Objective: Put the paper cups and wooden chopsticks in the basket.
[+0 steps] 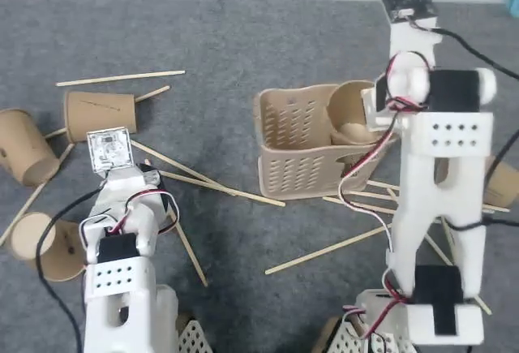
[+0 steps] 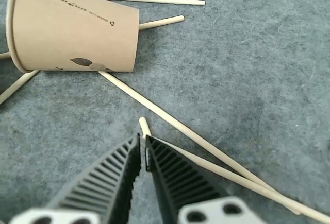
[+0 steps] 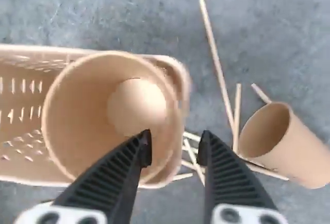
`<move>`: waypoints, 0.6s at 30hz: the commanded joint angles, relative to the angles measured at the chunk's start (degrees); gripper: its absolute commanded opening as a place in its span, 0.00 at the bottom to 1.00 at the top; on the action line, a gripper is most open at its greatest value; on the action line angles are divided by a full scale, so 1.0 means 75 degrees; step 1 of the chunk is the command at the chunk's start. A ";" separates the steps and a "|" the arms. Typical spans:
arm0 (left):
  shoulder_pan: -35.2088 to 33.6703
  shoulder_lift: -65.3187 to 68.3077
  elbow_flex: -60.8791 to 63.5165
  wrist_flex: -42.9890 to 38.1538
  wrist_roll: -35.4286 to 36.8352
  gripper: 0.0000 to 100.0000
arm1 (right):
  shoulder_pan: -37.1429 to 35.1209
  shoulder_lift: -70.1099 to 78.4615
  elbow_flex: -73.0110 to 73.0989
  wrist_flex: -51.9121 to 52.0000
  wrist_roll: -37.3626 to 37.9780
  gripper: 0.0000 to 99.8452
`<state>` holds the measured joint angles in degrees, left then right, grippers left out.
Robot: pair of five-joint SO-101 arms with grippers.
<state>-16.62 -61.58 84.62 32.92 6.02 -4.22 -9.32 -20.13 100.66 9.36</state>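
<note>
The beige slatted basket (image 1: 296,154) stands mid-table. One paper cup (image 1: 350,114) leans inside its right end, mouth up (image 3: 103,121). My right gripper (image 3: 174,142) hangs open over it, its fingers straddling the cup's rim and the basket's wall (image 3: 20,80). At the lower left, my left gripper (image 2: 143,140) is shut and empty at the end of a wooden chopstick (image 2: 216,175) that lies on the carpet. Just beyond it lies a tipped cup (image 2: 72,28) (image 1: 97,114). A second chopstick (image 2: 170,121) runs beside the first one.
Two more cups (image 1: 20,146) (image 1: 40,243) lie at the far left. Another cup (image 3: 278,141) lies right of the basket, half hidden by the right arm (image 1: 438,174). Several chopsticks (image 1: 219,187) are scattered in front of the basket and around the left cups. Grey carpet covers the table.
</note>
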 commanded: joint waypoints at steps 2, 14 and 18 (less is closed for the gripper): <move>-0.0023 0.0035 -0.0147 -0.0199 -0.0082 0.01 | 0.0522 -0.1260 -0.0316 0.0264 0.0176 0.13; -0.0012 0.0035 -0.0147 -0.0199 -0.0082 0.01 | 0.4659 -0.1940 0.1582 -0.0932 0.1407 0.10; 0.0000 0.0035 -0.0147 -0.0188 -0.0082 0.01 | 0.5468 -0.1788 0.3575 -0.2842 0.2075 0.00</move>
<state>-16.62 -61.58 84.62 32.92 6.02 32.70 -21.98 -1.49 88.88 21.14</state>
